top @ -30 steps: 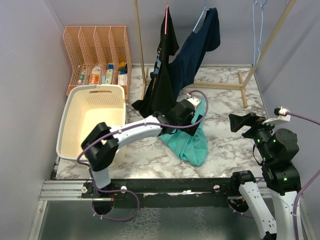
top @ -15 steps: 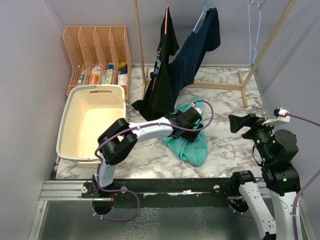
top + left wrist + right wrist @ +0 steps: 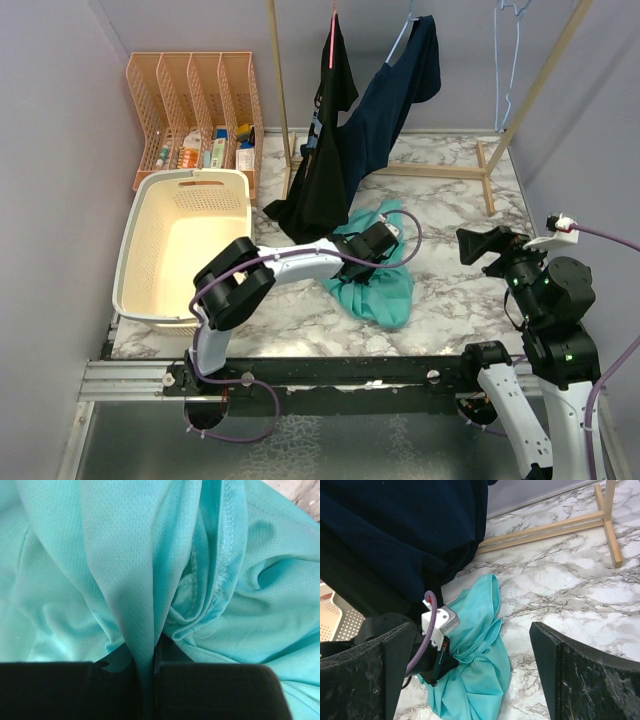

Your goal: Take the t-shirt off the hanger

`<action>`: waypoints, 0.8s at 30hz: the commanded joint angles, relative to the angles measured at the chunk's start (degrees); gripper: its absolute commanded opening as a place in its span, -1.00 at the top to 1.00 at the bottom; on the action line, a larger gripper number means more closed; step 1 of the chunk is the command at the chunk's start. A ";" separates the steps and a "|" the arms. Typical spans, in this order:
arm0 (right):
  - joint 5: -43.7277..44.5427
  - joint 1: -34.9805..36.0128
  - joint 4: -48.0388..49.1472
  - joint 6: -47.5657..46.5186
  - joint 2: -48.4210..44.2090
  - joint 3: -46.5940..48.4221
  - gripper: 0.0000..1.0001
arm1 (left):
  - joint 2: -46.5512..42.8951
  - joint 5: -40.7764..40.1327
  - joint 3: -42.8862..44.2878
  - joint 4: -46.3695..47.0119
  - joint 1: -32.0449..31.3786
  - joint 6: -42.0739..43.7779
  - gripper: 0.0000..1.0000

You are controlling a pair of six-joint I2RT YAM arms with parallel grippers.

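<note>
Your left gripper is clamped on the teal t-shirt, which lies on the table.

Nearest you, the left gripper [image 3: 148,676] has its jaws closed on a fold of the teal t-shirt [image 3: 385,295], with the mesh cloth drawn up between the fingers. The shirt sits crumpled near the middle of the marble table [image 3: 450,200], off any hanger. To the right, your right gripper [image 3: 470,635] hangs above the table with its jaws wide apart, holding nothing. At the left stands the cream laundry basket [image 3: 135,250]. Farther back, a black shirt [image 3: 325,180] and a navy shirt [image 3: 395,100] hang from the wooden rack [image 3: 540,85]. The black shirt's hem reaches the table just beside the teal cloth. A pale blue hanger [image 3: 510,50] hangs bare at the rack's right end.
</note>
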 commanded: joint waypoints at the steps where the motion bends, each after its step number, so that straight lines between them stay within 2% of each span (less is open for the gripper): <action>1: -1.21 -0.18 -0.48 0.11 -0.20 0.09 -0.98 | -10.64 -3.34 0.50 -5.19 -0.14 1.40 1.00; 9: -2.20 -0.18 0.14 -0.70 1.08 -0.17 -0.98 | -32.08 -15.22 3.39 -13.33 -0.14 4.14 1.00; 13: -2.92 -0.18 0.33 -0.96 1.57 -0.40 -0.98 | -41.61 -27.65 3.95 -15.96 -0.06 7.17 1.00; 16: -3.37 -0.18 1.00 -1.10 1.56 -0.87 -0.98 | -48.52 -38.53 2.09 -14.33 0.93 10.93 1.00; 20: -3.89 -0.18 1.36 -1.31 2.29 -1.09 -0.98 | -52.79 -42.73 4.16 -13.98 6.72 13.52 1.00; 24: -4.49 -0.19 1.44 -1.51 2.98 -1.28 -0.98 | -50.85 -43.78 10.88 -20.29 17.75 13.24 1.00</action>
